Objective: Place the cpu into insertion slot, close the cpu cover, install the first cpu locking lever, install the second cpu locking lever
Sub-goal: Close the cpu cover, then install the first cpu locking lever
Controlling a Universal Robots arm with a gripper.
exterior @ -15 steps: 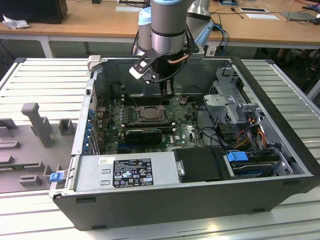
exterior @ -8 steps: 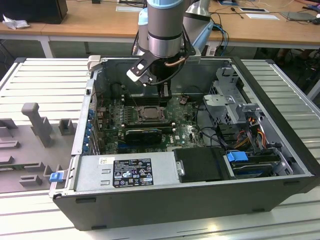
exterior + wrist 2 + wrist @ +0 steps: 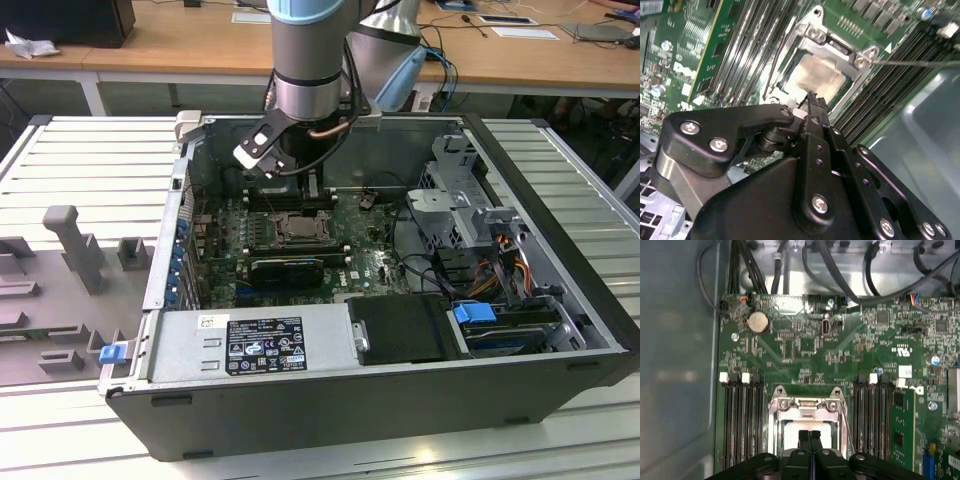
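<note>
From my station, the biggest thing in the exterior view is the open computer case (image 3: pixel 400 400). It lies on its side on the ribbed grey table, with grey plastic fixtures (image 3: pixel 75 245) towards the exterior view's left. The arm (image 3: pixel 310 60) comes down into the case over the green motherboard (image 3: pixel 375 262).

Along the near edge sits the power supply (image 3: pixel 250 345). It carries a black label (image 3: pixel 265 345) and a small white sticker (image 3: pixel 212 322), both too fine for me to read. A metal drive cage (image 3: pixel 460 200) and a bundle of coloured wires (image 3: pixel 505 265) fill the exterior view's right side of the case.

In the first wrist view, black cables (image 3: pixel 840 270) loop above the board, and long black memory slots (image 3: pixel 740 420) flank the socket on both sides. A green card (image 3: pixel 902 425) stands on edge just beside one bank.

The cpu (image 3: pixel 815 75) lies in the insertion slot (image 3: pixel 783 84). The cpu cover (image 3: pixel 832 47) sits around it, flat as far as I can tell. A thin wire lever (image 3: pixel 920 63) sticks out from one corner of the cover.

The gripper (image 3: pixel 812 97) hangs just over the edge of the cpu. The jaws are pressed together and I see nothing between them.

Smaller still are a coin cell (image 3: pixel 758 322) and a white board sticker (image 3: pixel 905 371) whose print I can't make out.
</note>
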